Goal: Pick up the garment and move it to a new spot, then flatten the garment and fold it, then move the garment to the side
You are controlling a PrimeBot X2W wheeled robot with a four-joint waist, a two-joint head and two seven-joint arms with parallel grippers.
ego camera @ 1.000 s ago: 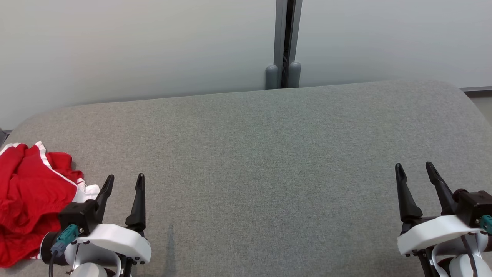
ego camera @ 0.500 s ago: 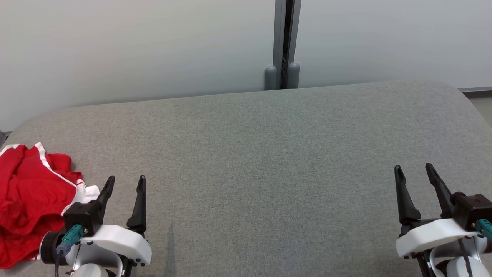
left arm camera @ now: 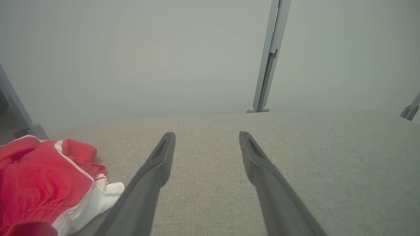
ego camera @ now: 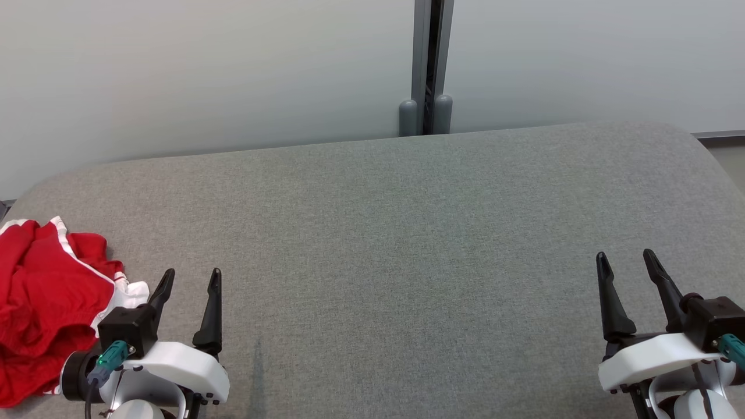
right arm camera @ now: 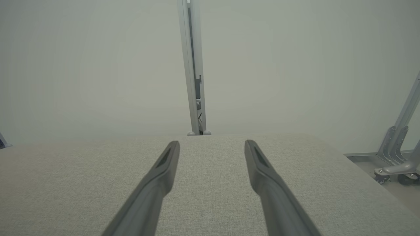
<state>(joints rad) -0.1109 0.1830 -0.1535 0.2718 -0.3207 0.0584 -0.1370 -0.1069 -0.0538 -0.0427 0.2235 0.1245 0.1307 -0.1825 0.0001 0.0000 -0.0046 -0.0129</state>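
Matt woven grey table cloth

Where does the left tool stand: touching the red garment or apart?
Apart, well above it. In the left wrist view the garment slips behind a finger of the left tool; the head view overlaps them too.

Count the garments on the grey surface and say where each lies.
1. A crumpled red garment with white trim lies at the left end of the grey surface, beside the left gripper, cut off by the picture's edge; more could lie beyond it.
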